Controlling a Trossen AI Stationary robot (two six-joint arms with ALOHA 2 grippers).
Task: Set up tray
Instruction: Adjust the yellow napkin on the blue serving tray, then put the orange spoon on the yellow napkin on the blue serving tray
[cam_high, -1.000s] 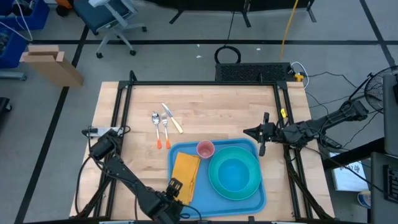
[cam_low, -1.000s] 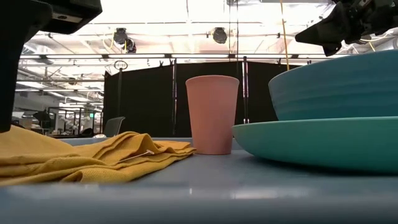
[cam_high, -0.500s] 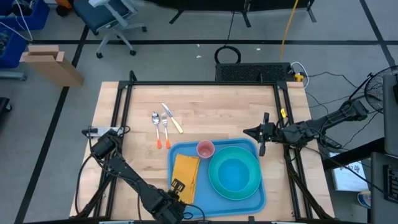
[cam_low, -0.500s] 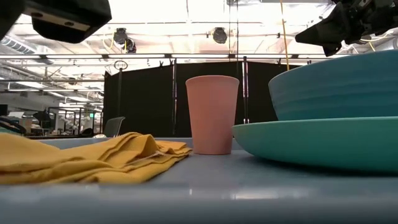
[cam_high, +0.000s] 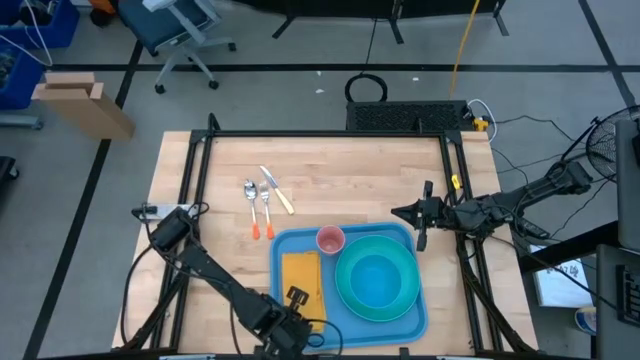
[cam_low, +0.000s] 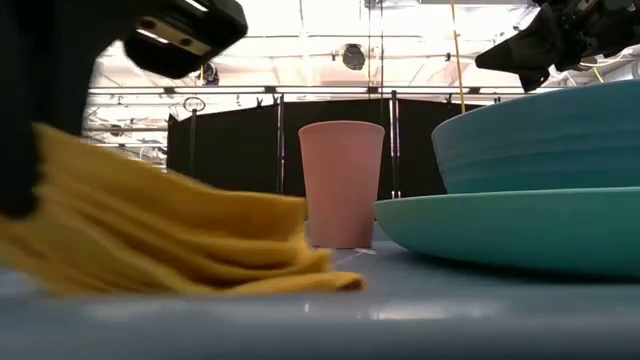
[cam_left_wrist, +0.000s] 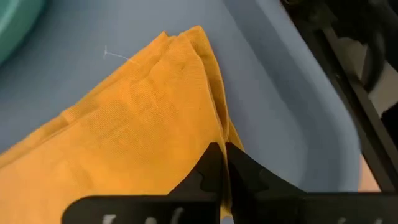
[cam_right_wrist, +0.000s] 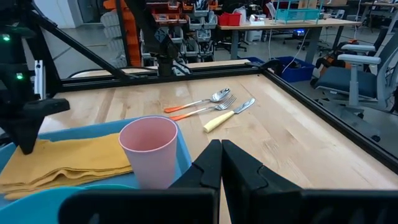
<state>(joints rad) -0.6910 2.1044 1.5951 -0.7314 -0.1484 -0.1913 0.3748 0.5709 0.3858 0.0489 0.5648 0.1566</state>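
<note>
Fingers of the left gripper (cam_left_wrist: 222, 163) were pinched on the near edge of the folded yellow cloth napkin (cam_high: 300, 272), lying lengthwise near-to-far on the left part of the large blue plastic tray (cam_high: 415, 318); the right gripper (cam_high: 396, 212), closed and empty, hovered beyond the tray's far right corner.

bright overhead lights glare in the low view; near napkin (cam_low: 170, 240) blurred

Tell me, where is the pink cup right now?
From above, the pink cup stands at the back edge of the blue tray, between the yellow napkin and the teal bowl.
</note>
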